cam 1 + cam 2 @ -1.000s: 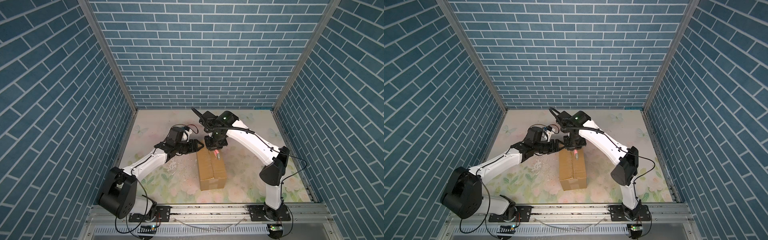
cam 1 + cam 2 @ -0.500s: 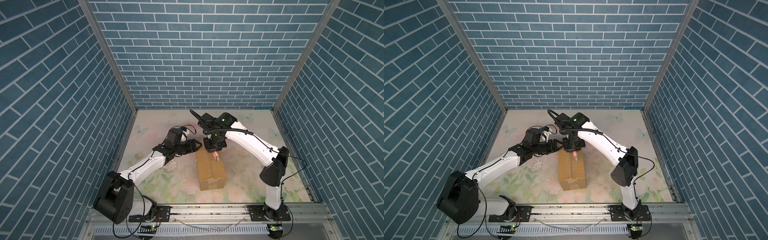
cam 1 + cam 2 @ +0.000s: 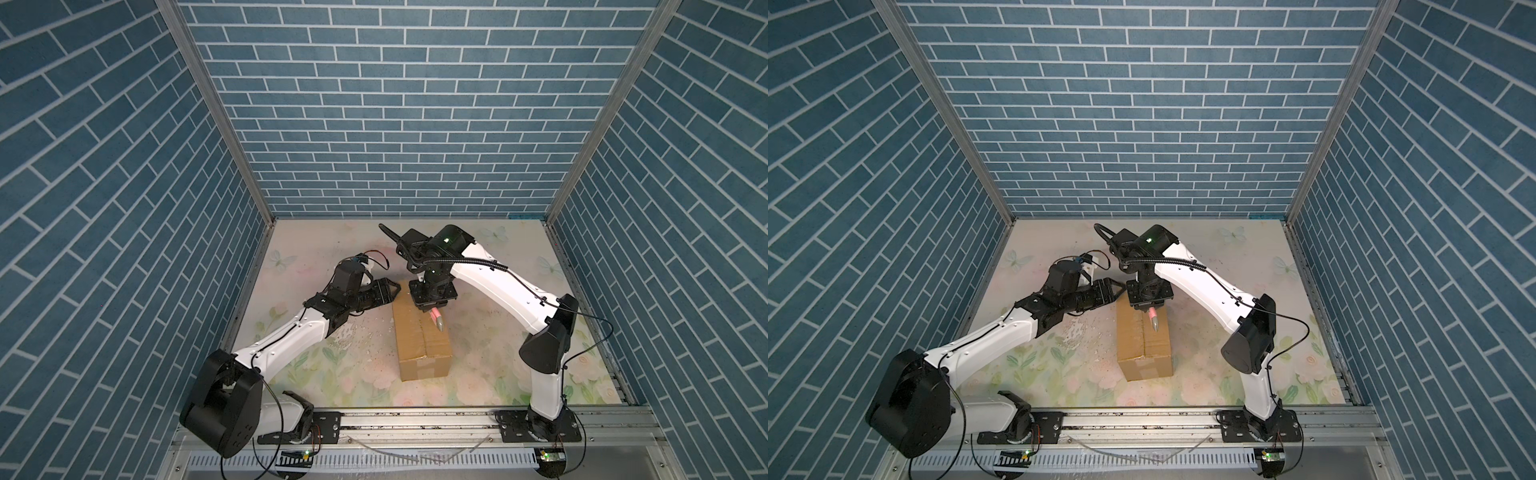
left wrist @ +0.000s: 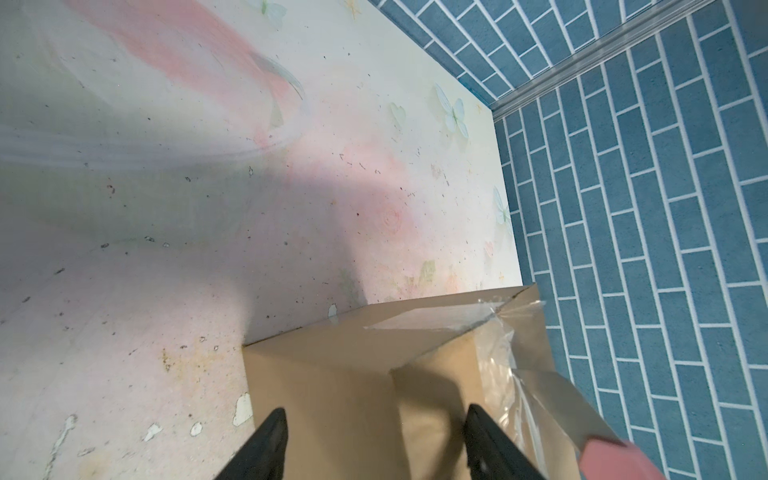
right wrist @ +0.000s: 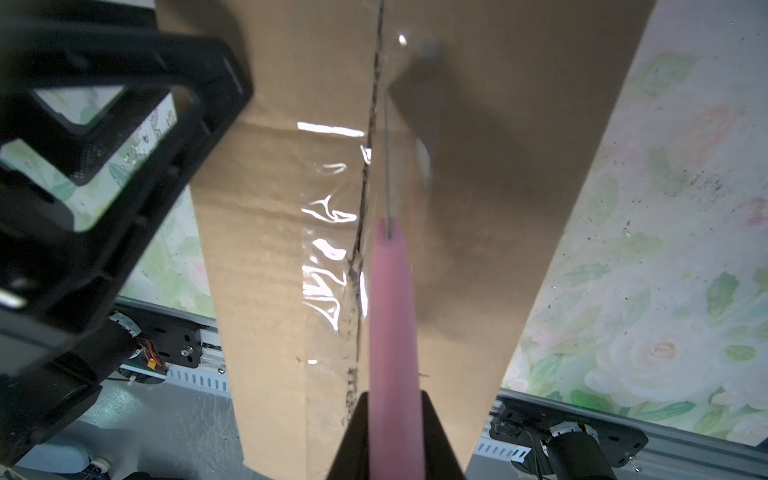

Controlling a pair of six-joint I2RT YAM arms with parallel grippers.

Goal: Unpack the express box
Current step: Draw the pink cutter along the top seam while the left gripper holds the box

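The express box (image 3: 422,345) (image 3: 1144,345), a brown oblong carton, lies lengthwise on the floral mat in both top views. Wrinkled clear tape (image 5: 332,257) runs beside its lengthwise seam. Over the box's far end, my right gripper (image 3: 430,305) (image 3: 1148,307) (image 5: 392,399) is shut on the pink knife (image 3: 436,321) (image 3: 1153,321) (image 5: 392,311). The knife's thin blade (image 5: 387,166) lies along the seam. My left gripper (image 3: 397,291) (image 3: 1120,291) (image 4: 376,411) is open at the box's far left corner, and its fingers (image 4: 274,432) straddle the box's side (image 4: 332,382). I cannot tell whether they touch it.
White flecks (image 3: 353,332) dot the mat left of the box. Blue brick walls close in the back and both sides. A metal rail (image 3: 415,419) with both arm bases runs along the front. The right arm's black elbow (image 3: 546,336) hangs right of the box.
The right gripper and the pink knife have slid a little along the seam toward the front. The left gripper has stayed at the box's far left corner.
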